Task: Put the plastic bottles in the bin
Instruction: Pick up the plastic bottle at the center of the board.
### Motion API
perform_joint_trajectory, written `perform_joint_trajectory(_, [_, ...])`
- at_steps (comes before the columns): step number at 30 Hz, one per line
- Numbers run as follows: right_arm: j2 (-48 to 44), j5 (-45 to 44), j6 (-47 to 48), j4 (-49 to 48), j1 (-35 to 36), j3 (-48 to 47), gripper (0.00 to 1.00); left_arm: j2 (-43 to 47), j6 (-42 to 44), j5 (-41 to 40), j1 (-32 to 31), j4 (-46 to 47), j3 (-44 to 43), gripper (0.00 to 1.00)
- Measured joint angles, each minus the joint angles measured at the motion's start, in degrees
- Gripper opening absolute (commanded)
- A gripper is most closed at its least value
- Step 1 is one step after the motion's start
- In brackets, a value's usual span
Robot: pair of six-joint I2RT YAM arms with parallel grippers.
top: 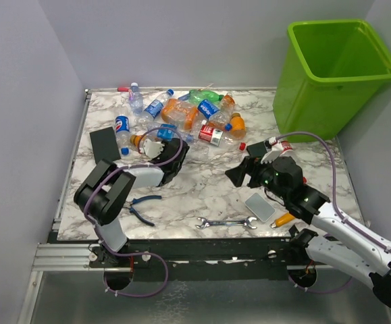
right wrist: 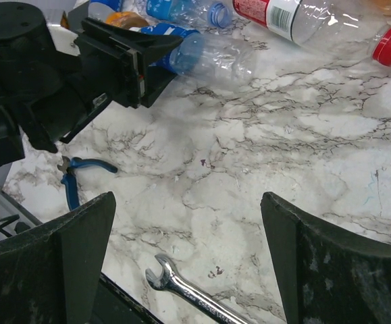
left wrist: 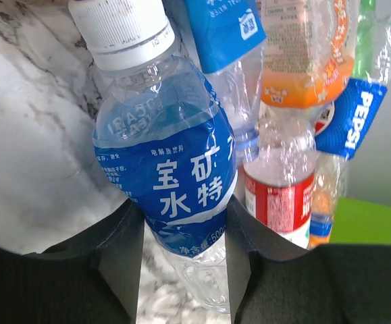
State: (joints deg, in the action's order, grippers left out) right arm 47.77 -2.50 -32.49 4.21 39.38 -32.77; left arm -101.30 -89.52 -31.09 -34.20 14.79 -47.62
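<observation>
My left gripper (top: 175, 147) (left wrist: 181, 226) is shut on the lower part of a clear bottle with a blue label and a white cap (left wrist: 165, 169), at the near edge of the bottle pile. The right wrist view shows this bottle (right wrist: 209, 54) lying low by the marble top. Several more plastic bottles (top: 192, 111), clear, orange and green, lie heaped at the back of the table. The lime-green bin (top: 337, 67) stands on the table's back right corner. My right gripper (top: 239, 174) (right wrist: 188, 209) is open and empty above the table's middle.
A wrench (top: 225, 223) (right wrist: 188, 290) and blue-handled pliers (top: 141, 206) (right wrist: 73, 179) lie near the front edge. A black slab (top: 105, 143) lies at the left. A grey slab (top: 259, 207) and an orange screwdriver (top: 283, 219) lie under my right arm.
</observation>
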Motion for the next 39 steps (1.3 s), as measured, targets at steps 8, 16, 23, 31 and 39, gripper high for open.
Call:
perform_joint_trajectory(8, [-0.98,0.02,2.54,4.13,0.0,-4.52,0.95,18.45,18.12,6.23,-0.39,-2.36,4.35,0.29])
perform_joint_trajectory(16, [-2.51,2.01,7.08,6.1,0.0,-13.68,0.95,33.51,62.79,29.07,-0.33,-4.94,-3.23,0.3])
perform_joint_trajectory(23, [0.87,10.29,6.58,1.77,0.0,-19.8,0.95,43.5,88.04,48.72,-0.7,-4.31,0.63,0.2])
perform_joint_trajectory(31, [8.85,15.04,4.81,-2.99,0.0,-22.43,0.93,45.81,93.88,54.23,-1.79,5.35,16.48,0.17])
perform_joint_trajectory(39, [17.31,19.34,2.71,-4.68,0.09,-26.43,0.82,48.5,95.38,54.03,-4.72,9.73,17.77,0.17])
